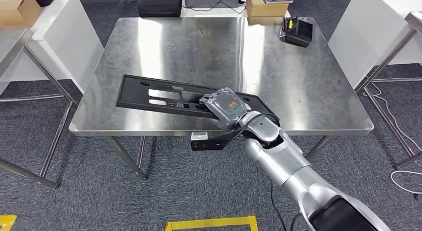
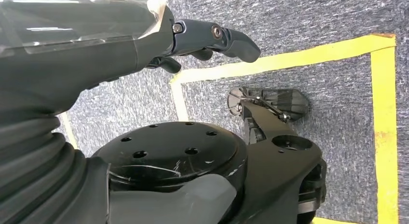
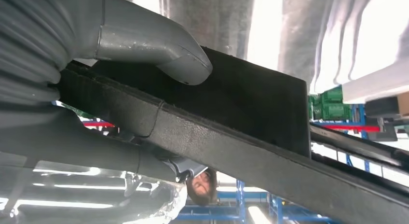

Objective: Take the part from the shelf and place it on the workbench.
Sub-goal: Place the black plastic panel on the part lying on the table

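Observation:
A long flat black part (image 1: 149,96) with cut-out slots is held in the air over the front half of the steel workbench (image 1: 209,47). My right hand (image 1: 226,107) grips its near long edge, right of the middle, close to the bench's front edge. In the right wrist view the grey thumb (image 3: 159,50) presses on one face of the part (image 3: 251,103), and darker fingers lie against the other face. My left hand (image 2: 212,38) hangs over the carpet with its fingers loosely apart and nothing in them.
A small black device (image 1: 297,31) sits at the bench's far right corner. A cardboard box (image 1: 266,4) and black cases (image 1: 159,3) stand behind the bench. Other tables' legs flank it at left (image 1: 30,57) and right (image 1: 398,47). Yellow tape (image 1: 211,223) marks the floor.

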{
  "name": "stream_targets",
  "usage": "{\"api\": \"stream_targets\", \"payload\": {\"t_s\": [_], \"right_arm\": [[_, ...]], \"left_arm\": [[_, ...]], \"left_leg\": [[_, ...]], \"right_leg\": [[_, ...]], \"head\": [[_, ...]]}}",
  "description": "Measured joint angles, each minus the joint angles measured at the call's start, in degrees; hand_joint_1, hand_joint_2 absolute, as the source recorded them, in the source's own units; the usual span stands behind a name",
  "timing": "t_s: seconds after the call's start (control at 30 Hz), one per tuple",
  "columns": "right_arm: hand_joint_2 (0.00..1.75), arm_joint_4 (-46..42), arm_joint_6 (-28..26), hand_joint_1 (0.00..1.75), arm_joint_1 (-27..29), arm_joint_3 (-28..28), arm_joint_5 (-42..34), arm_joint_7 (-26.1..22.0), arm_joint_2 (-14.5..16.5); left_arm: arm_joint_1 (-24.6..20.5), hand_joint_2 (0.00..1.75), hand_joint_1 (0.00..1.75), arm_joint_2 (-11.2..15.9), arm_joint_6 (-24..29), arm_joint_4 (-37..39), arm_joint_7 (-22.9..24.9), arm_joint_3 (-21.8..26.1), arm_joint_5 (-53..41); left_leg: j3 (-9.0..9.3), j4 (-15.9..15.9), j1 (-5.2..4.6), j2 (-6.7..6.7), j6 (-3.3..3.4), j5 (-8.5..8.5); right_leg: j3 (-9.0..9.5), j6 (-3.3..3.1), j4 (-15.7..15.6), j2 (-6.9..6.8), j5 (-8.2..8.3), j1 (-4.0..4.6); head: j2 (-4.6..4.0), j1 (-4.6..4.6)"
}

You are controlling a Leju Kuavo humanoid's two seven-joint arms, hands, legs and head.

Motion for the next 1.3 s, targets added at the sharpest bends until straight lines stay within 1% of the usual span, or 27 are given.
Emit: {"api": "stream_targets", "payload": {"t_s": [0.03, 0.07, 0.13, 0.17, 0.2, 0.23, 0.3, 0.4, 0.5, 0.53, 0.57, 0.6, 0.63, 0.7, 0.73, 0.77, 0.87, 0.93, 1.0, 1.07, 1.1, 1.13, 1.17, 1.2, 1.23, 1.27, 1.3], "right_arm": [[1.75, 0.0, 0.0, 1.75, 0.3, 0.0, 0.0, 0.0, -0.2], [1.75, 0.0, 0.0, 1.75, 0.5, 0.0, 0.1, 0.0, -0.4], [1.75, 0.0, 0.0, 1.75, 0.7, 0.0, 0.2, 0.0, -0.6], [1.75, 0.0, 0.0, 1.75, 0.7, 0.0, 0.3, 0.0, -0.7], [1.75, 0.0, 0.0, 1.75, 0.7, -0.1, 0.4, 0.0, -0.7], [1.75, 0.0, 0.0, 1.75, 0.8, -0.1, 0.4, 0.0, -0.8], [1.75, 0.0, -0.1, 1.75, 1.0, -0.1, 0.6, 0.0, -0.8], [1.75, 0.0, 0.0, 1.75, 0.9, -0.1, 0.7, 0.0, -0.9], [1.75, 0.0, 0.0, 1.75, 0.9, -0.1, 0.8, 0.0, -0.9], [1.75, 0.0, 0.0, 1.75, 1.0, -0.1, 0.8, 0.0, -0.9], [1.75, 0.0, 0.0, 1.75, 1.1, -0.1, 0.8, 0.0, -0.9], [1.75, 0.0, 0.0, 1.75, 1.1, -0.1, 0.9, 0.0, -0.9], [1.75, 0.0, 0.0, 1.75, 1.1, -0.1, 0.9, 0.0, -0.8], [1.75, 0.0, 0.0, 1.75, 1.0, -0.1, 0.9, 0.0, -0.7], [1.75, 0.0, 0.0, 1.75, 0.9, -0.1, 0.9, 0.0, -0.7], [1.75, 0.0, 0.0, 1.75, 0.9, -0.1, 0.9, 0.1, -0.7], [1.75, -0.1, 0.0, 1.75, 0.9, -0.2, 1.0, 0.1, -0.8], [1.75, -0.1, 0.0, 1.75, 0.7, -0.2, 1.0, 0.2, -0.8], [1.75, 0.0, 0.0, 1.75, 0.9, -0.3, 0.9, 0.2, -0.9], [1.75, 0.1, 0.0, 1.75, 1.3, -0.3, 0.9, 0.2, -1.1], [1.75, 0.1, 0.0, 1.75, 1.4, -0.3, 0.9, 0.2, -1.3], [1.75, 0.1, -0.1, 1.75, 1.5, -0.4, 0.9, 0.2, -1.4], [1.75, 0.2, -0.1, 1.75, 1.6, -0.4, 0.9, 0.2, -1.5], [1.75, 0.3, -0.1, 1.75, 1.8, -0.5, 0.9, 0.2, -1.7], [1.75, 0.4, -0.2, 1.75, 2.0, -0.5, 1.0, 0.2, -1.8], [1.75, 0.4, -0.3, 1.75, 2.1, -0.6, 1.0, 0.2, -2.0], [1.75, 0.4, -0.5, 1.75, 2.2, -0.7, 1.0, 0.2, -2.1]], "left_arm": [[0.0, 1.75, 0.00, 0.0, 0.0, 0.0, 0.0, 0.0, -0.1], [0.1, 1.75, 0.00, 0.0, 0.0, 0.0, 0.0, 0.0, -0.2], [0.1, 1.75, 0.00, 0.0, 0.1, 0.0, 0.0, 0.0, -0.4], [0.1, 1.75, 0.00, 0.1, 0.1, 0.0, 0.0, 0.0, -0.5], [0.1, 1.75, 0.00, 0.2, 0.2, -0.1, -0.1, 0.0, -0.5], [0.1, 1.75, 0.00, 0.2, 0.3, -0.1, -0.1, 0.0, -0.6], [0.1, 1.75, 0.00, 0.3, 0.5, -0.1, -0.1, 0.0, -0.6], [0.0, 1.75, 0.00, 0.3, 0.7, -0.1, -0.1, 0.0, -0.6], [0.0, 1.75, 0.00, 0.3, 0.7, -0.1, -0.3, 0.0, -0.6], [-0.1, 1.75, 0.00, 0.3, 0.6, -0.1, -0.5, 0.0, -0.6], [-0.2, 1.75, 0.00, 0.3, 0.6, -0.1, -0.6, 0.0, -0.6], [-0.2, 1.75, 0.00, 0.3, 0.6, -0.1, -0.6, 0.0, -0.6], [-0.2, 1.75, 0.00, 0.3, 0.7, -0.1, -0.6, 0.0, -0.6], [-0.3, 1.75, 0.00, 0.4, 0.7, -0.1, -0.5, 0.0, -0.6], [-0.2, 1.75, 0.00, 0.4, 0.7, -0.1, -0.5, 0.0, -0.6], [-0.2, 1.75, 0.00, 0.5, 0.7, -0.1, -0.5, 0.0, -0.6], [-0.2, 1.75, 0.00, 0.4, 0.8, -0.2, -0.5, 0.0, -0.6], [-0.1, 1.75, 0.00, 0.4, 0.8, -0.2, -0.6, 0.0, -0.6], [0.0, 1.75, 0.00, 0.3, 0.8, -0.2, -0.9, 0.0, -0.6], [0.1, 1.75, 0.00, 0.2, 0.9, -0.2, -1.4, 0.0, -0.6], [0.2, 1.75, 0.00, 0.2, 1.1, -0.2, -1.9, 0.0, -0.6], [0.3, 1.75, 0.00, 0.2, 1.5, -0.2, -2.8, 0.0, -0.6], [0.4, 1.75, 0.00, 0.2, 2.3, -0.2, -4.0, 0.0, -0.6], [0.4, 1.75, 0.00, 0.2, 3.2, -0.2, -5.6, 0.0, -0.5], [0.4, 1.75, 0.00, 0.2, 4.3, -0.2, -7.2, 0.0, -0.4], [0.4, 1.75, 0.00, 0.2, 5.6, -0.3, -9.0, 0.0, -0.3], [0.3, 1.75, 0.00, 0.2, 7.2, -0.3, -10.6, 0.0, -0.3]], "left_leg": [[0.06, 0.0, 0.04, -0.06, -0.14, -0.17], [0.14, 0.2, 0.13, -0.13, -0.38, -0.39], [0.26, 1.0, 0.43, -0.25, -1.21, -1.32], [0.12, 1.6, 0.46, -0.27, -1.76, -1.97], [-0.06, 2.3, 0.44, -0.29, -2.23, -2.62], [-0.18, 2.8, 0.34, -0.28, -2.59, -3.13], [-0.16, 3.1, 0.46, -0.31, -2.93, -3.75], [-1.37, 6.2, 0.87, 0.85, -3.48, -5.21], [-8.36, 17.5, 0.87, 1.92, -3.77, -8.76], [-10.51, 20.1, 0.83, 2.01, -3.64, -8.80], [-11.60, 20.6, 0.75, 2.03, -3.36, -7.54], [-11.49, 18.7, 0.61, 2.05, -2.91, -5.07], [-10.42, 14.9, 0.36, 2.09, -2.23, -1.85], [-7.90, 8.5, -0.32, 2.40, -0.75, 2.01], [-6.94, 6.5, -0.70, 2.58, -0.05, 2.35], [-6.26, 5.6, -0.99, 2.70, 0.44, 1.62], [-3.61, 2.2, -1.04, 2.42, 1.18, 0.54], [-1.89, 1.0, -0.82, 2.01, 1.30, 0.10], [-0.76, 0.8, -0.86, 1.65, 1.21, -0.89], [0.75, 0.9, -0.85, 1.20, 0.89, -2.16], [1.69, 0.9, -0.85, 1.00, 0.70, -2.84], [2.66, 1.0, -0.85, 0.86, 0.50, -3.56], [3.46, 1.0, -0.87, 0.79, 0.26, -4.34], [4.13, 1.3, -0.92, 0.69, -0.02, -5.11], [4.31, 1.5, -0.98, 0.61, -0.34, -5.77], [4.29, 1.8, -1.03, 0.56, -0.67, -6.29], [4.24, 2.1, -1.07, 0.52, -0.92, -6.56]], "right_leg": [[-1.15, 0.33, 1.7, 0.00, -0.27, -0.12], [-1.16, 0.89, 1.2, -0.01, 0.42, -0.29], [1.92, 2.38, -5.8, -0.04, 3.66, -0.85], [3.73, 2.81, -9.2, 0.07, 4.89, -0.95], [4.96, 2.68, -11.4, 0.18, 5.52, -1.00], [5.48, 2.15, -12.2, 0.29, 5.46, -0.90], [5.58, 0.62, -11.9, 0.41, 4.85, -0.71], [6.40, -0.72, -11.9, 0.41, 4.16, -0.75], [7.67, -1.66, -11.9, 0.11, 3.00, -0.32], [8.24, -1.76, -11.9, 0.03, 2.50, -0.15], [8.93, -1.77, -11.9, -0.02, 1.96, 0.01], [9.76, -1.76, -11.9, -0.05, 1.37, 0.19], [10.71, -1.76, -12.0, -0.08, 0.72, 0.34], [12.26, -1.59, -12.6, -0.11, -0.34, 0.56], [12.76, -1.37, -13.0, -0.18, -0.63, 0.60], [13.11, -0.99, -13.3, -0.24, -0.59, 0.67], [12.82, 0.53, -11.9, -0.37, 0.34, 1.03], [9.46, 0.47, -6.5, -0.31, 0.10, 1.04], [4.38, 0.07, 0.1, -0.27, -1.94, 0.86], [0.89, 0.46, 1.7, -0.27, -3.91, 0.72], [0.41, 0.99, -0.2, -0.28, -3.55, 0.69], [0.63, 1.71, -3.6, -0.29, -1.82, 0.63], [1.18, 2.55, -7.3, -0.35, 1.56, 0.56], [1.60, 2.85, -10.4, -0.42, 4.68, 0.66], [2.02, 2.45, -12.2, -0.39, 7.24, 0.81], [2.18, 1.71, -12.8, -0.37, 8.78, 0.95], [2.24, 0.68, -12.8, -0.30, 8.71, 1.10]], "head": [[0.00, 0.02], [0.00, 0.05], [0.00, 0.13], [0.00, 0.25], [0.00, 0.35], [0.00, 0.28], [0.00, 0.01], [0.00, -0.31], [0.00, -0.44], [0.00, -0.45], [0.00, -0.45], [0.00, -0.45], [0.00, -0.46], [0.00, -0.28], [0.00, -0.37], [0.00, -0.49], [0.00, -0.86], [0.00, -0.78], [0.00, -0.71], [0.00, -0.61], [0.00, -0.56], [0.00, -0.49], [0.00, -0.43], [0.00, -0.41], [0.00, -0.35], [0.00, -0.35], [0.01, -0.35]]}}
